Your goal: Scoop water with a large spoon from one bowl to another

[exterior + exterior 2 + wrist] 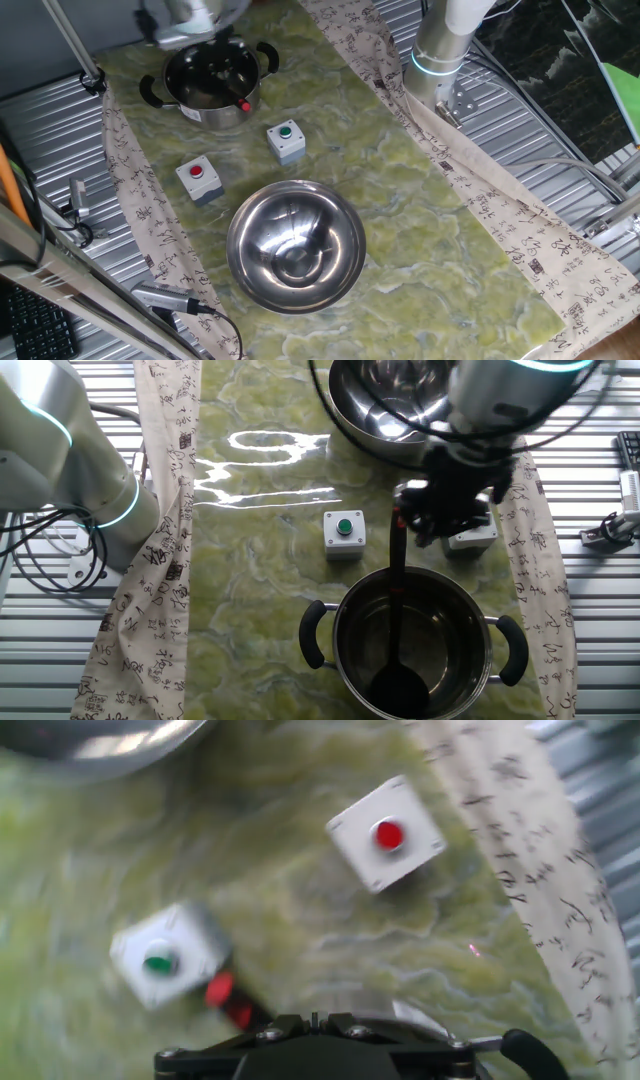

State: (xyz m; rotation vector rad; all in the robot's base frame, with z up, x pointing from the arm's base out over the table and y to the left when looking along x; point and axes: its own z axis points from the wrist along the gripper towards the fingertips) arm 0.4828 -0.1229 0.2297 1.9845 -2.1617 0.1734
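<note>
The small steel pot (215,115) with black loop handles stands at the far end of the mat and is also in the other fixed view (482,628). The large spoon (397,590) stands in it, ladle end at the bottom, red tip (243,105) above the rim. My gripper (428,525) is tilted and blurred, and its jaws look shut on nothing, beside the spoon's handle. The wide shiny bowl (330,230) sits mid-mat with nothing in it. No water shows in the pot.
A grey box with a red button (198,177) and one with a green button (285,140) sit between the pot and the bowl; both also show in the hand view, red (385,835) and green (160,960). Patterned cloth edges the green mat.
</note>
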